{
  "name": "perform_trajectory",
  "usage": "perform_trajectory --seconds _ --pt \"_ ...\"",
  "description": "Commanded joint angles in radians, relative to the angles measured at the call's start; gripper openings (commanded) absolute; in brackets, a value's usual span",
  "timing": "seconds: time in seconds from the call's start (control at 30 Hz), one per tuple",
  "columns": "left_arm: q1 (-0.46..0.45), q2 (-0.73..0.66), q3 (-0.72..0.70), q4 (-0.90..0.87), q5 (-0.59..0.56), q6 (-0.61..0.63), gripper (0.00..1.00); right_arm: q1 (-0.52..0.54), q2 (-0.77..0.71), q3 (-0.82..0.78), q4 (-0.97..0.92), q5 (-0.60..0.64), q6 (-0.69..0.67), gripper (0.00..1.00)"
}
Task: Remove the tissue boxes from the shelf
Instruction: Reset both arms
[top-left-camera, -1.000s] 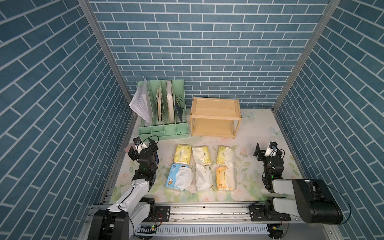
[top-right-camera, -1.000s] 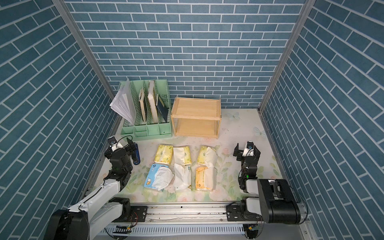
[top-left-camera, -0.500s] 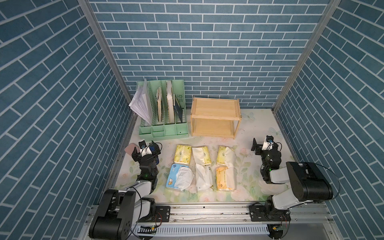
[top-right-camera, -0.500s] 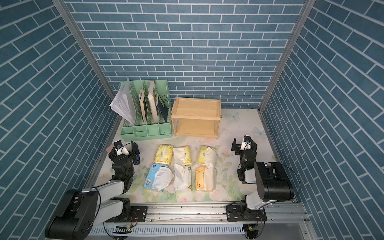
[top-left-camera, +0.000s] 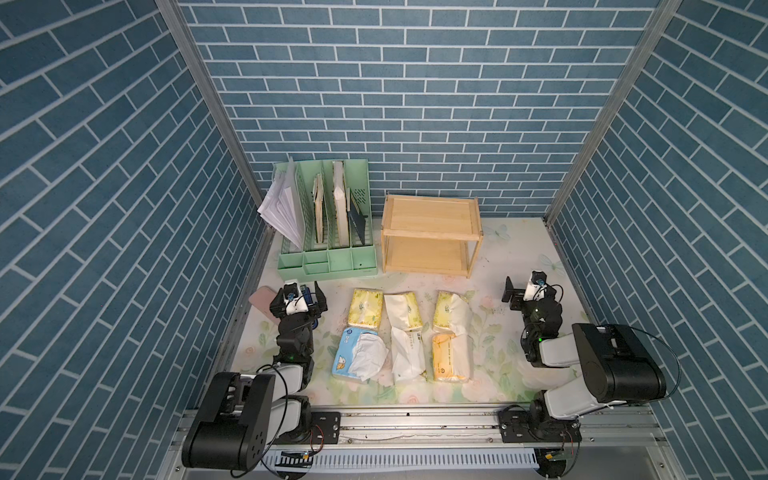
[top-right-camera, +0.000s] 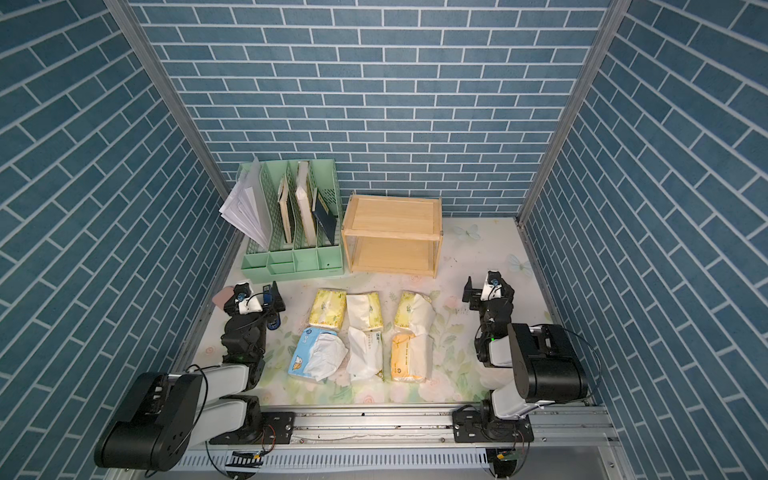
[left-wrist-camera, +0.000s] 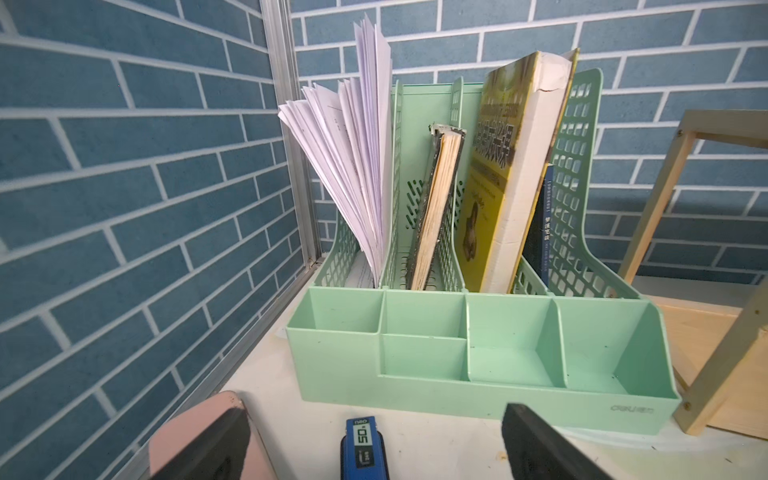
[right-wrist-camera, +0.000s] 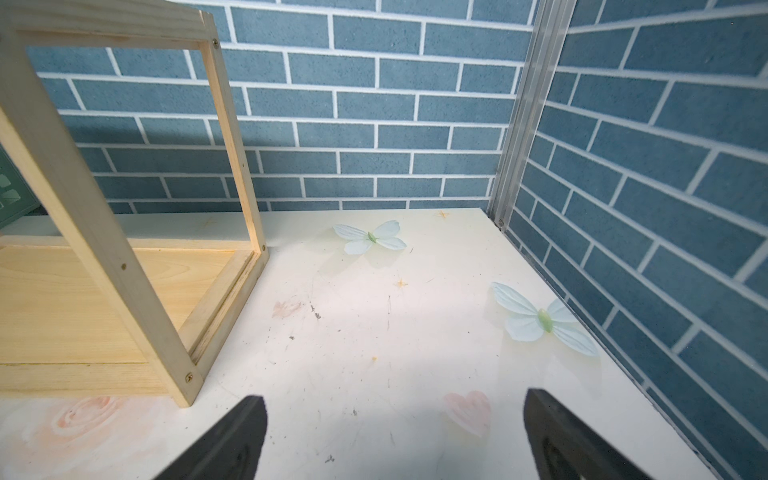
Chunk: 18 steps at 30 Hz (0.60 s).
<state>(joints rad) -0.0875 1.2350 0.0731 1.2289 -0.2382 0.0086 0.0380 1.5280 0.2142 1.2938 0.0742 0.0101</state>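
The light wooden shelf stands at the back with both boards bare; its posts also show in the left wrist view and its side frame in the right wrist view. The tissue boxes lie on the table in two rows in front of it: pale yellow, pale yellow, pale yellow, light blue, white, orange-yellow. My left gripper is open and empty, left of the packs. My right gripper is open and empty, right of them.
A mint-green file organizer with papers and books stands left of the shelf. A blue stapler and a pink object lie by the left gripper. Brick walls close in on three sides.
Both arms have shifted at the elbows, their big links swinging up and inward. The grippers stay low, open and empty; the packs have not moved.
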Motion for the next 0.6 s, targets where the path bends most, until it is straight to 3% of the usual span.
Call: perform_trajectory --seconds 0.0,0.07,0.17,0.33,0.37,0.4,0.57 --pt "-0.017 0.064 0.017 0.102 0.014 0.009 1.0 -0.002 0.001 0.002 -0.007 -0.003 -0.024 1.0" --pt "-0.017 0.108 0.026 0.115 0.012 0.011 1.0 -0.001 0.0 0.001 -0.009 -0.003 -0.024 1.0" --pt "-0.017 0.222 -0.007 0.275 0.001 0.009 1.0 -0.002 0.001 0.001 -0.007 -0.001 -0.024 1.0" --pt "-0.017 0.26 0.059 0.172 -0.035 -0.008 1.0 0.0 0.001 0.001 -0.009 0.001 -0.025 1.0" --pt "-0.014 0.277 0.068 0.184 -0.085 -0.029 1.0 0.002 0.001 0.001 -0.009 0.002 -0.025 1.0" --pt "-0.011 0.272 0.115 0.084 -0.16 -0.073 1.0 0.002 0.001 0.002 -0.009 0.002 -0.025 1.0" --pt "0.011 0.27 0.118 0.067 -0.132 -0.086 1.0 0.003 0.0 -0.001 -0.006 0.004 -0.027 1.0"
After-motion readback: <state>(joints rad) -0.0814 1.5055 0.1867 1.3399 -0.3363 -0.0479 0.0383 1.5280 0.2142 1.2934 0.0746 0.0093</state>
